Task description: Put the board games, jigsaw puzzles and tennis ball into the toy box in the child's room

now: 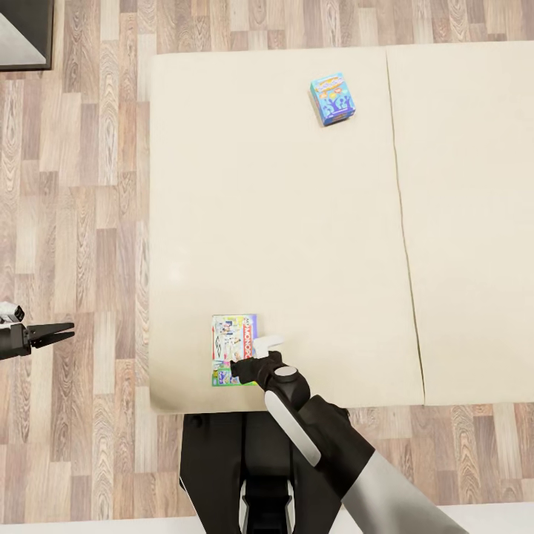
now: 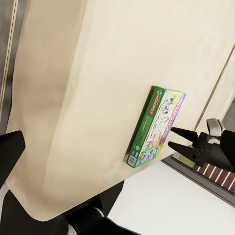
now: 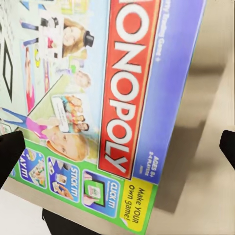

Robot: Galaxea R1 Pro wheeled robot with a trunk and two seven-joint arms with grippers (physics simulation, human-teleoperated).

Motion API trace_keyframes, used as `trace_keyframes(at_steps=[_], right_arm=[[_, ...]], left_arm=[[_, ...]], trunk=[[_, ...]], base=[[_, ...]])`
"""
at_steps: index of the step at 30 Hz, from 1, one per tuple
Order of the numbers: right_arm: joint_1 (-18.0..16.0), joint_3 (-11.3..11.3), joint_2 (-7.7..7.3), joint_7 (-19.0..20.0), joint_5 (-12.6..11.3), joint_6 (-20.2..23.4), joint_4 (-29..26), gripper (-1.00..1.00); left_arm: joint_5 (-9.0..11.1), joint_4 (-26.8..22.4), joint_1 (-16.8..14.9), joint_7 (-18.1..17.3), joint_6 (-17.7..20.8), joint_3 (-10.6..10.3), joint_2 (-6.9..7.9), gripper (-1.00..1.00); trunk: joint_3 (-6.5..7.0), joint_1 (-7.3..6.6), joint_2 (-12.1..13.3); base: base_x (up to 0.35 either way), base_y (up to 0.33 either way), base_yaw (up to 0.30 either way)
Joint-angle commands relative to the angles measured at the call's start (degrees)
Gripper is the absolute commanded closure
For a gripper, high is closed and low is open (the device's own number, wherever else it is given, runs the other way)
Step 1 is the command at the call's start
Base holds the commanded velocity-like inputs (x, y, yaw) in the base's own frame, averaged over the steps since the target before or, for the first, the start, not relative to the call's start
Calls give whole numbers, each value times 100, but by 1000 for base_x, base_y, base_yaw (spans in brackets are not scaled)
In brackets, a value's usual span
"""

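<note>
Wide cream bed on plank floor, seen from above, two-part mattress split by a seam. Near the bed's close edge, a white game box with red logo stripe and green and blue borders, lying flat, long axis running away from the robot. Right end effector directly over its near end, fingers spread apart either side, nothing clamped yet. Left end effector off over the floor, fingers apart, empty. Farther up the mattress, a small teal-blue game box.
</note>
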Motion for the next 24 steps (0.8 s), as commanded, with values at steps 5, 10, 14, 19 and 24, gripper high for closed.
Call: trace_keyframes(at_steps=[5,10,14,19,24], right_arm=[[-4,13,-6,-49,-70,-177,-4,-100],[-4,13,-2,-40,-76,-350,16,-100],[-9,13,22,-38,-74,-385,170,-100],[-12,17,61,-36,-57,-458,410,-100],[-14,21,71,-37,-60,-564,494,-100]], left_arm=[[-2,1,-2,-23,61,-1,1,-100],[-2,1,-2,-23,61,-1,1,-100],[-2,1,-2,-23,61,-1,1,-100],[-2,1,-2,-23,61,-1,1,-100],[-2,1,-2,-23,61,-1,1,-100]], trunk=[[-6,4,-9],[-6,4,-9],[-6,4,-9],[-6,4,-9],[-6,4,-9]], base=[[0,0,0],[0,0,0],[0,0,0],[0,0,0],[0,0,0]])
